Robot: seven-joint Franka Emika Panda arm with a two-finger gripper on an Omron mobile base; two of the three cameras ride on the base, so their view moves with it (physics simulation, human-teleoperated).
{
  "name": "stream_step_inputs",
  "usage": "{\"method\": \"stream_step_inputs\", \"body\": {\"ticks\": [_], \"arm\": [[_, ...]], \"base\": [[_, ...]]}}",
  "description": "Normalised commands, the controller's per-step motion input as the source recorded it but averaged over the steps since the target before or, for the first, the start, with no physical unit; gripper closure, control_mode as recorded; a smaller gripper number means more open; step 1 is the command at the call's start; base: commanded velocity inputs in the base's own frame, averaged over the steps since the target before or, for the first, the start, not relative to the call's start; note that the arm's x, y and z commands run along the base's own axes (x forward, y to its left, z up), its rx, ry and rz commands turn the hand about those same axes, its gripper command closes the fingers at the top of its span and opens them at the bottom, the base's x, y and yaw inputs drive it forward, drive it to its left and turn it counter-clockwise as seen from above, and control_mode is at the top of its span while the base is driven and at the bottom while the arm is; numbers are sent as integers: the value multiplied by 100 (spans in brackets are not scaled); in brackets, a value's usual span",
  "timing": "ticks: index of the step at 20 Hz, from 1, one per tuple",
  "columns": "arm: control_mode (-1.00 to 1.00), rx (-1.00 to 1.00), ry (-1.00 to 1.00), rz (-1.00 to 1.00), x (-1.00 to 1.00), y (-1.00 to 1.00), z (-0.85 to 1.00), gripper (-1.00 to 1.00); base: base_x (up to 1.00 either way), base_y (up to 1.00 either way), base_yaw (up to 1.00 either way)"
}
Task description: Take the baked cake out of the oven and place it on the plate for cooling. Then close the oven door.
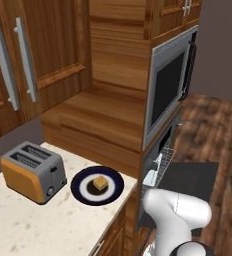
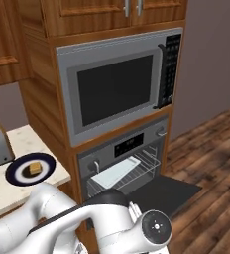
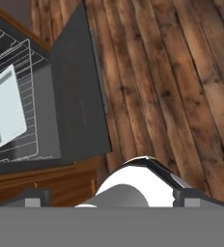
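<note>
Tan cake (image 1: pixel 100 183) on navy-rimmed plate (image 1: pixel 80 188); oven door (image 2: pixel 165 191) down.

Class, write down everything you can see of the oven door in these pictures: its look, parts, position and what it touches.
The oven door is a flat dark grey panel, dull like smoked glass in metal. It hangs fully open, dropped level out over the wooden floor, hinged along the bottom of the oven. In the hand view no pale bar handle shows along its outer edge. Nothing rests on it. Behind it the wire racks carry a pale baking tray.
</note>
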Motion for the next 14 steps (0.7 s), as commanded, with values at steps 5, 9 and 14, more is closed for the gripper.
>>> {"method": "stream_step_inputs", "body": {"ticks": [5,9,14], "arm": [[100,0,0,0,0,0,0,-100],[100,0,0,0,0,0,0,-100],[100,0,0,0,0,0,0,-100]], "base": [[51,1,-16],[63,7,-13],[60,0,-8]]}}
